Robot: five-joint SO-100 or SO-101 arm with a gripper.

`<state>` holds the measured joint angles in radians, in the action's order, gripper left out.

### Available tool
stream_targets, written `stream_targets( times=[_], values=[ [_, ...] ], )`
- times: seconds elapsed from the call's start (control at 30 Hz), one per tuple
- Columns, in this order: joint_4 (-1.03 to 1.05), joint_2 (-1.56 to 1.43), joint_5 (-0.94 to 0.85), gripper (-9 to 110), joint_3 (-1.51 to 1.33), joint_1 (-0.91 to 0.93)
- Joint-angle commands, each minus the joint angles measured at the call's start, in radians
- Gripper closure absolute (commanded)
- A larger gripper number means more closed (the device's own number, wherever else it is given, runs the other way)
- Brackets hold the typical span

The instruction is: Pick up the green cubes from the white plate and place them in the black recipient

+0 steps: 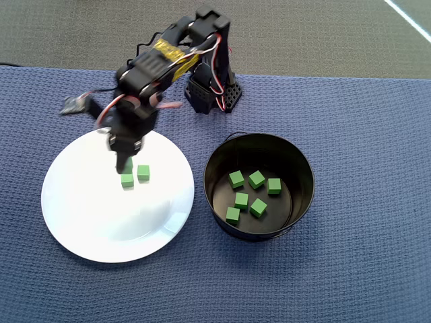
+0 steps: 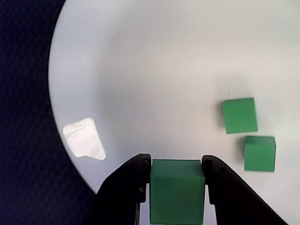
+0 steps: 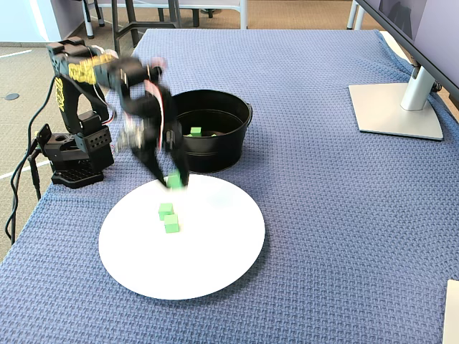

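Pincer (image 2: 177, 176) clamps one green cube (image 2: 177, 197), cut off below, over the white plate (image 2: 154, 61); arm blurred

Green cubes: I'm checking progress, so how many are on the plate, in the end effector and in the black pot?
On the white plate: 2 green cubes
In the end effector: 1 green cube
In the black recipient: 6 green cubes
Total: 9 green cubes

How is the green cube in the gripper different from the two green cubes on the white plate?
The held cube sits between the gripper fingers, above the white plate; the two loose cubes rest free on it, close together. All look alike in colour and shape.
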<state>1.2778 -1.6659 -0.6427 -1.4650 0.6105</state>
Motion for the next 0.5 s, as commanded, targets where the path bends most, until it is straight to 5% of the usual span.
stream_targets(
  times=[0.0, 0.23, 0.47],
  values=[
    [0.146, -0.189, 0.118, 101, 0.086, -0.129],
    [0.321, -0.265, 0.305, 101, 0.074, -0.518],
    [0.212, -0.261, 0.376, 101, -0.078, -0.701]
  ],
)
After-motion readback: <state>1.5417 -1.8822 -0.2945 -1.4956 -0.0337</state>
